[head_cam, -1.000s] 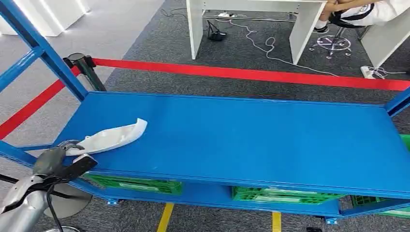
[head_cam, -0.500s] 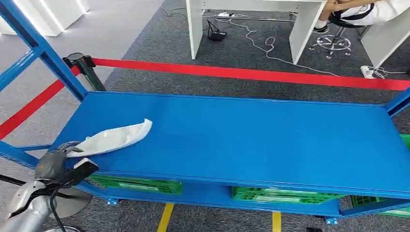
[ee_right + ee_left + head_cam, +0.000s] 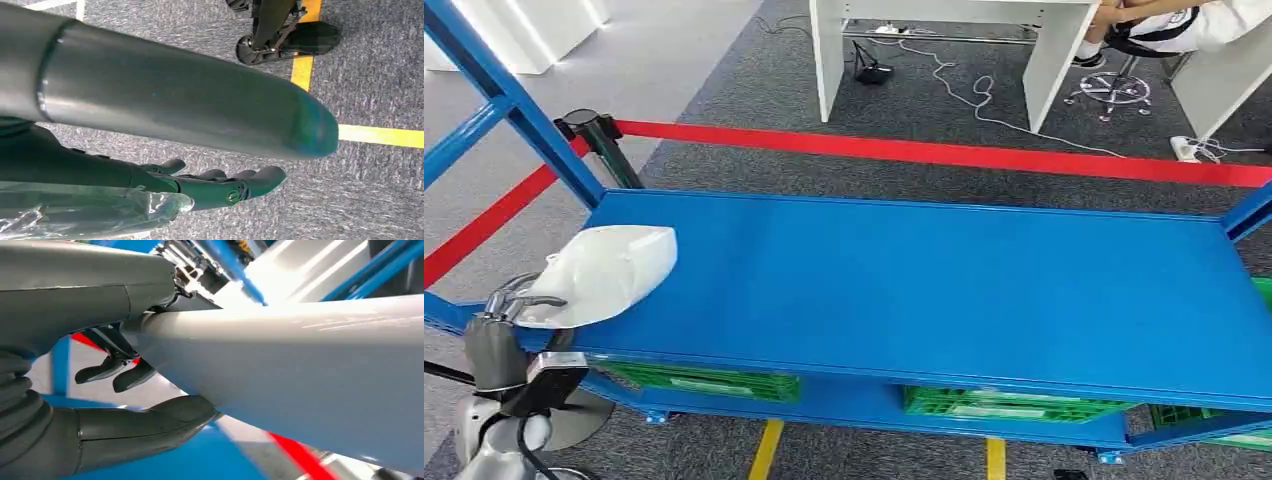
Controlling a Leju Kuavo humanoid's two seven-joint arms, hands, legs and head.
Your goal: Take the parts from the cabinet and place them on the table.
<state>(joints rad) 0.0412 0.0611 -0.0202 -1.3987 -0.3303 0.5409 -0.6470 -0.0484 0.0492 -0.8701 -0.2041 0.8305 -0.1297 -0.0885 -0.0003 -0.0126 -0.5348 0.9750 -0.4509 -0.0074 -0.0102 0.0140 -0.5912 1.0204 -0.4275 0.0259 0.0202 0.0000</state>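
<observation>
Left hand [image 3: 509,310] gripped the white part [image 3: 604,272] over the blue shelf, lower left of frame. Lifting step; next likely carry to the table. Right hand [image 3: 215,185] hung empty, fingers loosely extended.

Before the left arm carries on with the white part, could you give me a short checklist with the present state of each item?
1. Left hand grips the white part: ok, thumb and fingers close around it in the left wrist view.
2. Part lifted off the blue shelf: ok, it is raised over the shelf's left end.
3. Blue upright post near the part: not ok, close beside it.
4. Right hand out of the way: ok, hanging over the carpet, open.
5. Person seated far behind the red barrier tape: ok.
</observation>
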